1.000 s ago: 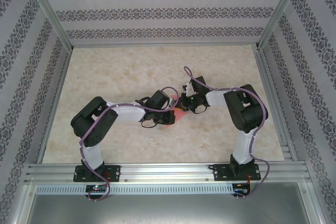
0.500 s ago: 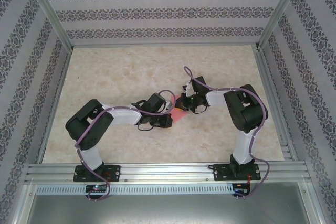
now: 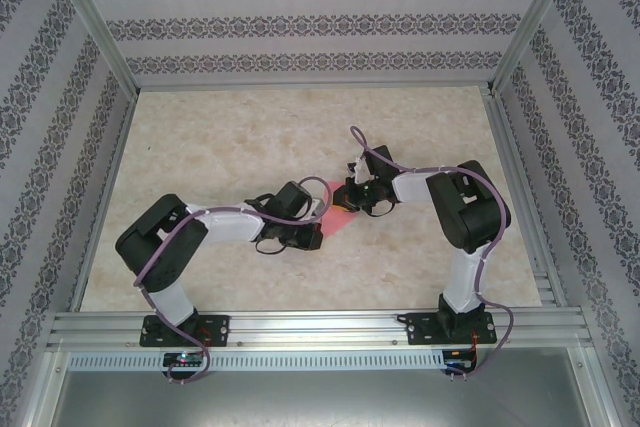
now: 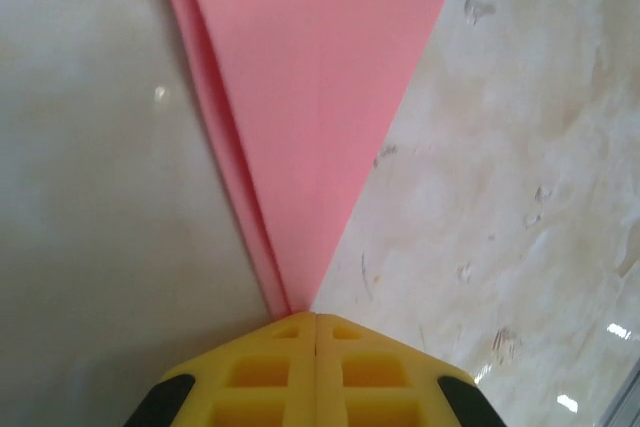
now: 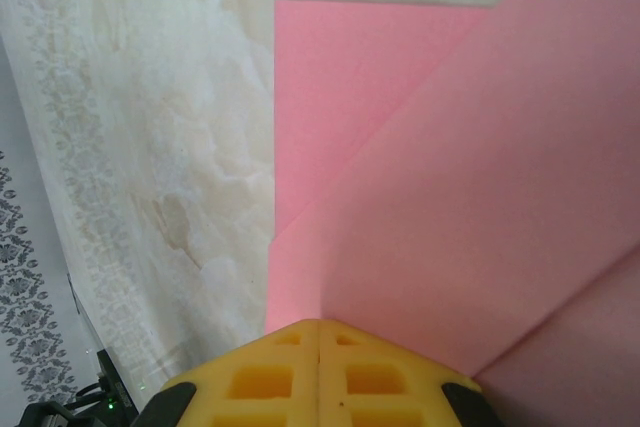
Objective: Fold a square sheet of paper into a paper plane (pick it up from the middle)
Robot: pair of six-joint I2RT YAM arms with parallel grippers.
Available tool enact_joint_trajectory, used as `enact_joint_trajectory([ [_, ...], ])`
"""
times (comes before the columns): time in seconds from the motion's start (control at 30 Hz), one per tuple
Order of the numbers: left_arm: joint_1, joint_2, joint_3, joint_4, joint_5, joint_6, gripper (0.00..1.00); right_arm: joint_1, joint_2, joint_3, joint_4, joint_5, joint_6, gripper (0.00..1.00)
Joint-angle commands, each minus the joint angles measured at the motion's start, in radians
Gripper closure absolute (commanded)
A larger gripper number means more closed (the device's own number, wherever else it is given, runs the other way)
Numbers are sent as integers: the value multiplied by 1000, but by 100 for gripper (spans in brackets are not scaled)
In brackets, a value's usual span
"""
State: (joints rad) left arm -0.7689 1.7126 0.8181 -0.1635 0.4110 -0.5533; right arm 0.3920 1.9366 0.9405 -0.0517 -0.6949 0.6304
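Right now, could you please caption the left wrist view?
Shut left gripper pressing on the pointed tip of the folded pink paper, marbled table behind.

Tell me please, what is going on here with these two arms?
Two robot arms work on one pink-red paper sheet between them, near the middle of the marbled table. It is already folded to a point with a centre crease. The left arm has its shut jaws pressed on the narrow tip. The right arm has its jaws shut on the wider, layered end. The plane looks only partly done.
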Motion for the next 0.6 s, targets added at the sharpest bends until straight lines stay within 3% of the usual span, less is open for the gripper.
enact_joint_trajectory([
  [0.0,-12,-67,-5,-66,-8,3,100,-28,107,-62,-145,249,-39,100],
  [0.27,-12,-63,12,148,-102,-127,100,-22,113,-57,-135,241,-32,100],
  [0.57,-12,45,43,140,-99,-137,100,-18,110,-46,-131,229,-29,100],
])
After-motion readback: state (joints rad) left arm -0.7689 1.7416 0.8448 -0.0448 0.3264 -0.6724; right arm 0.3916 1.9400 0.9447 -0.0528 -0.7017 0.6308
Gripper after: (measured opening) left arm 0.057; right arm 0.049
